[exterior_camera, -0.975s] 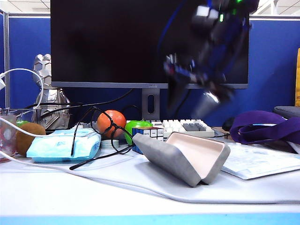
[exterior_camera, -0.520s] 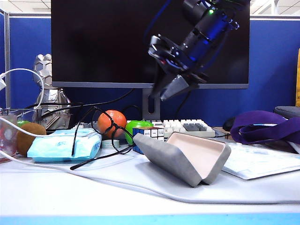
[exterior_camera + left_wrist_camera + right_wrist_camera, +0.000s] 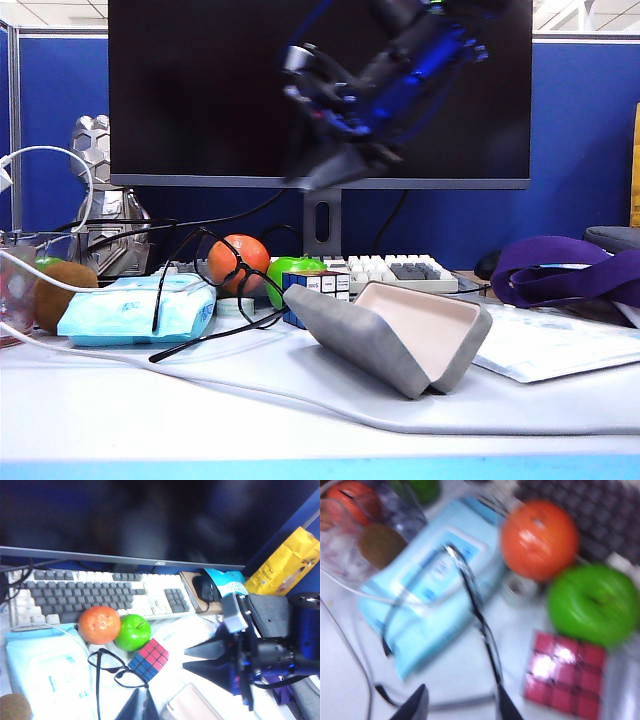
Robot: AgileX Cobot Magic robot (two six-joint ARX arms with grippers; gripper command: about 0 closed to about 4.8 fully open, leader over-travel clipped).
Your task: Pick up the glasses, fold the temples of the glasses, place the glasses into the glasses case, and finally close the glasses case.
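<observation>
The glasses [image 3: 228, 272] lie unfolded on the table, their front raised against the orange and one temple [image 3: 205, 338] stretched along the tabletop; they also show as glasses [image 3: 107, 667] and, blurred, glasses [image 3: 475, 605]. The grey glasses case [image 3: 395, 335] stands open to their right, beige lining up, also seen as case [image 3: 192, 705]. My right gripper [image 3: 325, 170] hangs blurred in the air above the glasses and fruit, its jaws apart and empty [image 3: 462, 707]. My left gripper [image 3: 141, 702] hovers high above the table, fingers together, holding nothing.
A light-blue tissue pack [image 3: 135, 308], an orange [image 3: 238, 262], a green apple [image 3: 293, 270] and a puzzle cube [image 3: 315, 285] crowd around the glasses. Behind stand a keyboard [image 3: 390, 270] and a monitor [image 3: 200, 90]. A white cable [image 3: 150, 365] crosses the table; a purple strap [image 3: 565, 270] lies right.
My right arm has swung leftward across the front of the monitor and now hangs over the glasses. The glasses and the case have not moved.
</observation>
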